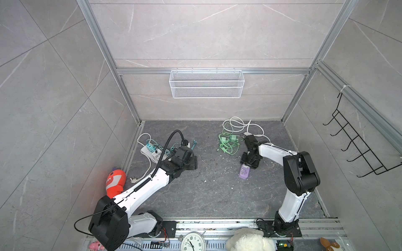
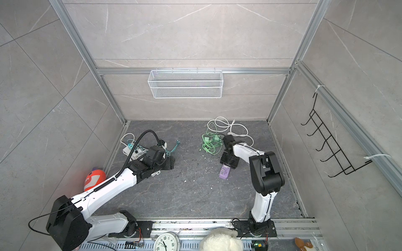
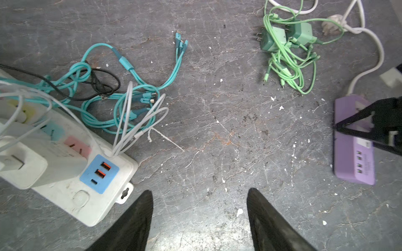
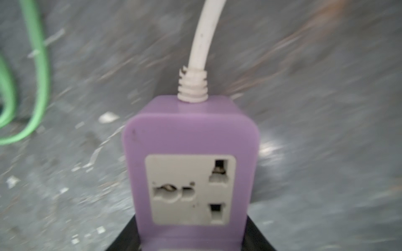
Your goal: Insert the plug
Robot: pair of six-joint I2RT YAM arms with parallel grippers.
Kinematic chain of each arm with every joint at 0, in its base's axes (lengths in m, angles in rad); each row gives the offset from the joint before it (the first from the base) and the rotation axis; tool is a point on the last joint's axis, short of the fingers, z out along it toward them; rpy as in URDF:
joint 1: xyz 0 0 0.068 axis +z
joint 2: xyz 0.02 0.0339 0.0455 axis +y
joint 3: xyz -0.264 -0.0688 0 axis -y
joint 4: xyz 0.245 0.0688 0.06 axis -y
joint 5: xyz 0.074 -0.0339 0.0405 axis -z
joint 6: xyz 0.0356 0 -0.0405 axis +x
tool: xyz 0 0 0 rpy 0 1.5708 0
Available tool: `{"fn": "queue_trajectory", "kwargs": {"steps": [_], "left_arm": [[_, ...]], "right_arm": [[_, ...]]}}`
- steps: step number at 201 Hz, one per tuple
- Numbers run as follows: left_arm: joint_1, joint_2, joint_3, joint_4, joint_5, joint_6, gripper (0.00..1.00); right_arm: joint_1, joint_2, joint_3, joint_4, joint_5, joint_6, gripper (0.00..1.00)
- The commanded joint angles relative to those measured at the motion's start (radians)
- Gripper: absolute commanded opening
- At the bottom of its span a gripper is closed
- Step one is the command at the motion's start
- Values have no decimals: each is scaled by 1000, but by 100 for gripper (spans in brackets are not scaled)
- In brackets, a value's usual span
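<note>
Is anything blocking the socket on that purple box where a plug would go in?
Nothing visible blocks it. The grey socket on the purple power strip is bare; the right gripper has its jaws against the strip's sides, not over its face. The green chargers lie apart from it, tangled in their own green cables.

only the clock [image 1: 193, 242], well apart from both pairs of jaws, bears readable numerals such as 9 and 12; the label on the purple power strip [image 1: 244, 173] is illegible.
</note>
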Motion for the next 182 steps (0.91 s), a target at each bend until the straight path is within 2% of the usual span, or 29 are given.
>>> {"fn": "queue_trajectory", "kwargs": {"steps": [1, 42, 74, 114, 140, 182], "left_arm": [[7, 8, -30, 100, 90, 19, 71], [7, 38, -56, 130, 195, 70, 71], [3, 52, -76, 150, 250, 108, 73], [-31, 109, -87, 193, 292, 161, 76], [-117, 181, -52, 224, 273, 229, 78], [-197, 324, 50, 215, 269, 287, 79]], "right_arm": [[104, 55, -24, 94, -71, 216, 54], [225, 122, 97, 97, -70, 318, 59], [238, 110, 145, 84, -60, 314, 65], [235, 58, 140, 65, -31, 296, 68], [234, -4, 118, 41, 3, 220, 67], [228, -116, 111, -54, 55, 89, 67]]}}
